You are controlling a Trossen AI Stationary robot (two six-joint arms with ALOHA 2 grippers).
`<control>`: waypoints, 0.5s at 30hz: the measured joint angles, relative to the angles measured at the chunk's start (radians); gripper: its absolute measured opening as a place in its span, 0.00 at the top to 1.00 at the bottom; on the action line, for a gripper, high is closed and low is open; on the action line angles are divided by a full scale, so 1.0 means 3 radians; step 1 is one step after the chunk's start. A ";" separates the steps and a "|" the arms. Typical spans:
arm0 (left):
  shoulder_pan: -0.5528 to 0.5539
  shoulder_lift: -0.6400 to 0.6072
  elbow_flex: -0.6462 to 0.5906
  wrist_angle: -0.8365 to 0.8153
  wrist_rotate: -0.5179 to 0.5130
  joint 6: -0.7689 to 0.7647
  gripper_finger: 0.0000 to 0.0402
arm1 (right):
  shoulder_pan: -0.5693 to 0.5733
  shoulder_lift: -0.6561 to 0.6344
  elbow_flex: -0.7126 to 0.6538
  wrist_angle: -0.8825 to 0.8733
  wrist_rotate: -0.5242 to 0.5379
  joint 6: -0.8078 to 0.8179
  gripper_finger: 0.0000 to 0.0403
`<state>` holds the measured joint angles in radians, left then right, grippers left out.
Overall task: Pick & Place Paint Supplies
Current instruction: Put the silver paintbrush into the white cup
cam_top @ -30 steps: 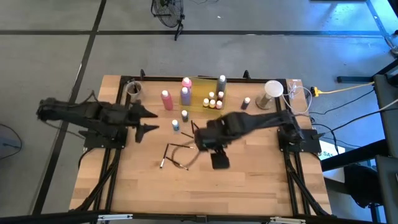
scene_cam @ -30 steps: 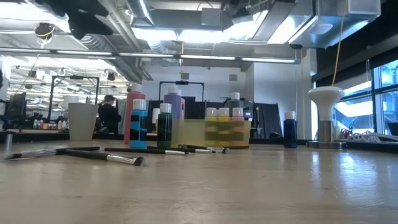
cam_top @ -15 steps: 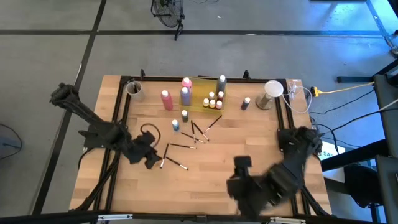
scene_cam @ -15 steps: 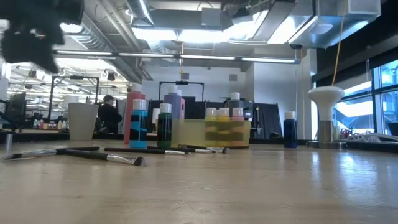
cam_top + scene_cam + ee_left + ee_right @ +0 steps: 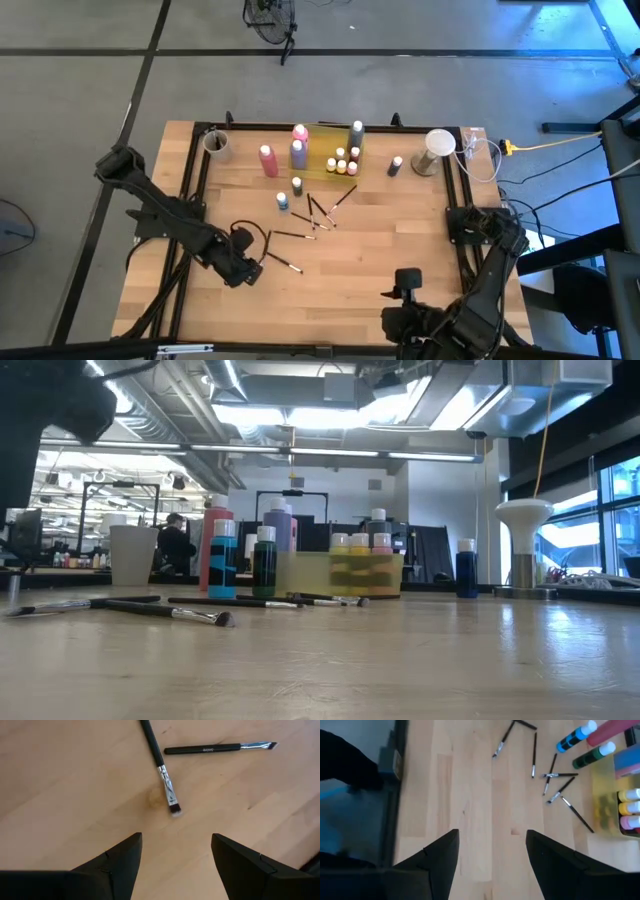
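Observation:
Several thin dark brushes (image 5: 292, 236) lie flat in the middle of the table. My left gripper (image 5: 250, 270) hangs open just above their near-left end, pointing steeply down. One brush's bristle tip (image 5: 174, 809) lies just ahead of its fingers (image 5: 125, 857), untouched. Tall pink (image 5: 267, 160), purple (image 5: 298, 152) and grey (image 5: 357, 132) bottles stand at the far edge beside small white-capped bottles (image 5: 342, 160). A blue (image 5: 297, 185) and a green bottle (image 5: 283, 202) stand nearer the brushes. My right gripper (image 5: 395, 320) is open and high over the near edge.
A translucent yellow tray (image 5: 335, 150) holds the small bottles at the far edge. A pale cup (image 5: 215, 143) stands far left and a white upturned cup (image 5: 438, 150) far right, with a dark blue bottle (image 5: 396, 165) beside it. Bare wood (image 5: 340, 260) lies between the brushes and the near edge.
My left gripper has swung from the table's left edge toward the near side and the brushes, sinking, rolling and tipping to point down. My right gripper has left the table's middle, where it covered the brushes, and gone to the near edge. The brushes and bottles have stayed put.

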<state>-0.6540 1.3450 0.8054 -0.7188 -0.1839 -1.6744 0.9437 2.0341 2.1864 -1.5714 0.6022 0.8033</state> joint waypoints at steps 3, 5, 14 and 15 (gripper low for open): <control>0.0000 0.0272 0.0348 -0.0340 -0.0012 0.0068 0.45 | -0.0006 0.0000 -0.0122 0.0002 -0.0015 -0.0010 0.42; 0.0000 0.0468 0.0572 -0.0593 -0.0007 0.0150 0.47 | -0.0008 0.0000 -0.0208 0.0002 -0.0055 -0.0011 0.42; 0.0009 0.1140 0.0972 -0.0751 0.0014 0.0511 0.49 | 0.0000 0.0000 -0.0384 0.0084 -0.0277 0.0322 0.42; 0.0010 0.1180 0.0972 -0.0720 0.0015 0.0528 0.49 | 0.0000 0.0000 -0.0405 0.0128 -0.0275 0.0350 0.42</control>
<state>-0.6510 1.6992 1.0969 -0.9348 -0.1795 -1.5160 0.9436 2.0342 2.0649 -1.5330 0.5196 0.9084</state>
